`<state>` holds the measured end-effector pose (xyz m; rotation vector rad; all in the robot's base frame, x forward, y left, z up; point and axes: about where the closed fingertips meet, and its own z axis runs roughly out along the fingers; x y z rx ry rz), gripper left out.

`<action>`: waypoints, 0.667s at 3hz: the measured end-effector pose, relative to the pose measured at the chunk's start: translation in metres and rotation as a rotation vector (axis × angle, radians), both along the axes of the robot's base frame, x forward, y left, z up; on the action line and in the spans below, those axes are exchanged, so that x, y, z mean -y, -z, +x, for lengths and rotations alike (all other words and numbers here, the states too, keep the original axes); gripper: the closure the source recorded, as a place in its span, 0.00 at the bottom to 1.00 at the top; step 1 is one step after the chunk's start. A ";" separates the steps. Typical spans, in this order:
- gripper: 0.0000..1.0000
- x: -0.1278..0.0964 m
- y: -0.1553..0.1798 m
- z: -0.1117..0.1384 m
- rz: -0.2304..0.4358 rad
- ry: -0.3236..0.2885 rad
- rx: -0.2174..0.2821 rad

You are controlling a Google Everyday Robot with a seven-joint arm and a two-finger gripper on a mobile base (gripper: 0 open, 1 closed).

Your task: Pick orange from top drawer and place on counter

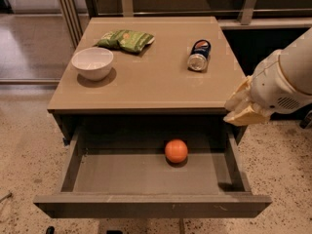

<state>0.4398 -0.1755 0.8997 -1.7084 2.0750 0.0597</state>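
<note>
The orange (176,151) lies on the grey floor of the open top drawer (151,201), a little right of its middle and near the back. The counter (151,77) is the tan tabletop above the drawer. My gripper (242,109) comes in from the right on a white arm. It hangs at the counter's front right corner, above the drawer's right side wall, to the right of the orange and higher than it. It holds nothing.
On the counter stand a white bowl (92,63) at the left, a green snack bag (126,39) at the back and a can lying on its side (200,55) at the right. Speckled floor surrounds the cabinet. A wall rail runs behind.
</note>
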 end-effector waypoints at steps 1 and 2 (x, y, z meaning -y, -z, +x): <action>0.89 -0.005 -0.002 0.012 0.021 0.005 0.057; 1.00 -0.005 0.004 0.012 0.016 0.004 0.051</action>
